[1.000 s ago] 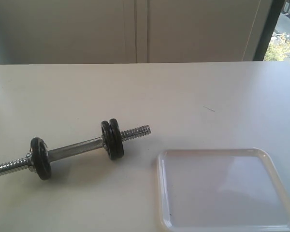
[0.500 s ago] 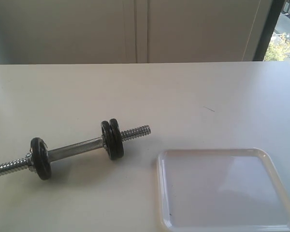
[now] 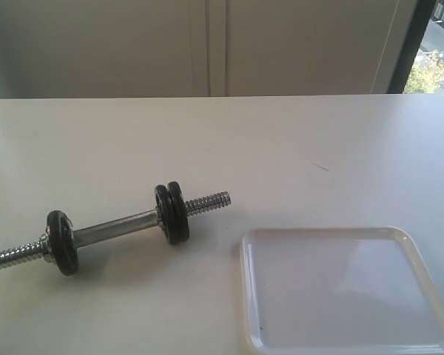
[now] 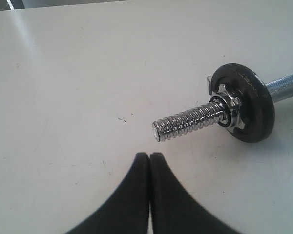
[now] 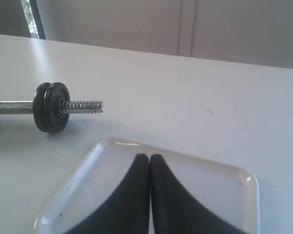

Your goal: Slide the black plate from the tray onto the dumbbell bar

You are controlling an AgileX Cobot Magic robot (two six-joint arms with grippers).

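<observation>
1. exterior view, far left: you see a slim chrome steel dumbbell bar [image 3: 115, 228] lying on the white table [image 3: 281, 140]. its left threaded end runs to the picture's edge, and its right end angles a little toward the back.
2. near that left end a single small black disc [image 3: 61, 251] stands upright on the bar. the left wrist view shows a chrome star-shaped nut [image 4: 229, 111] against the disc's outer face, with bare coarse thread sticking out past it.
3. your left gripper [image 4: 150, 155] has its two black fingers pressed together with nothing between them. it hangs over bare table, near the tip of that thread but apart from it.
4. past the smooth middle of the bar, the small round black cast-iron plate [image 3: 179, 214] sits on the bar, upright. it is the outer one of a pair and touches the second black disc [image 3: 163, 209] beside it. more bare thread sticks out to its right.
5. the shallow white glossy plastic tray [image 3: 325, 232], nearly square with rounded corners and a low rim, lies flat on the table. it is right of the bar's threaded end and nearer the front, close by but not touching.
6. your right gripper [image 5: 150, 157] also has its fingers pressed together, gripping nothing. in the right wrist view its tips show against the tray's floor, and the paired discs are well apart from it.
</observation>
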